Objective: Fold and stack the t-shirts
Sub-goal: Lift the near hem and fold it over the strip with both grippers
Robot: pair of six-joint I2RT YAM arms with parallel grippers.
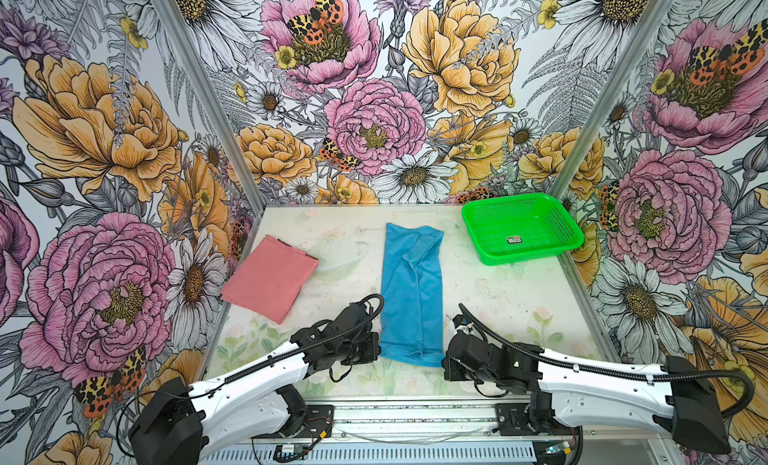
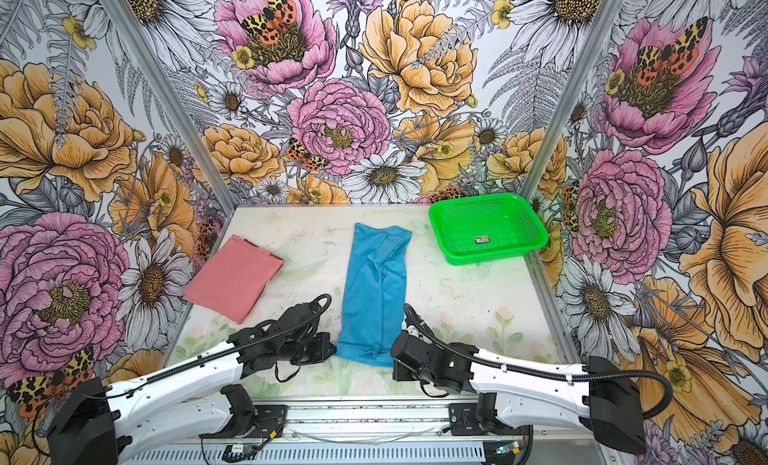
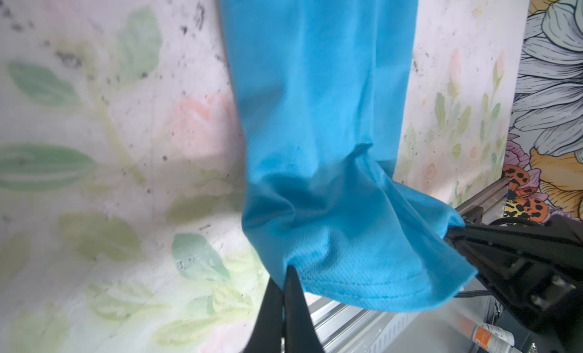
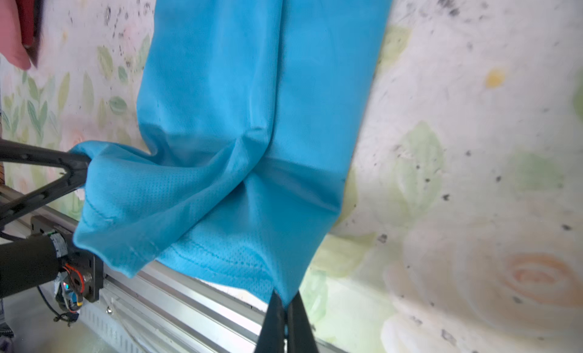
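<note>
In both top views the sky-blue t-shirt [image 1: 411, 284] lies in the middle of the bench [image 1: 498, 292] as a long narrow strip running near to far. The salmon-pink t-shirt [image 1: 270, 278] lies folded at the left, well apart from it. A green mesh basket [image 1: 571, 224] stands at the far right. The wrists hide both sets of jaws here, seemingly at the strip's near corners.

In the left wrist view the left gripper [image 3: 288, 271] has its jaws pinched together on the hem's left corner.

In the right wrist view the right gripper [image 4: 284, 301] has its jaws closed on the right corner, and the hem bunches between the two.
</note>
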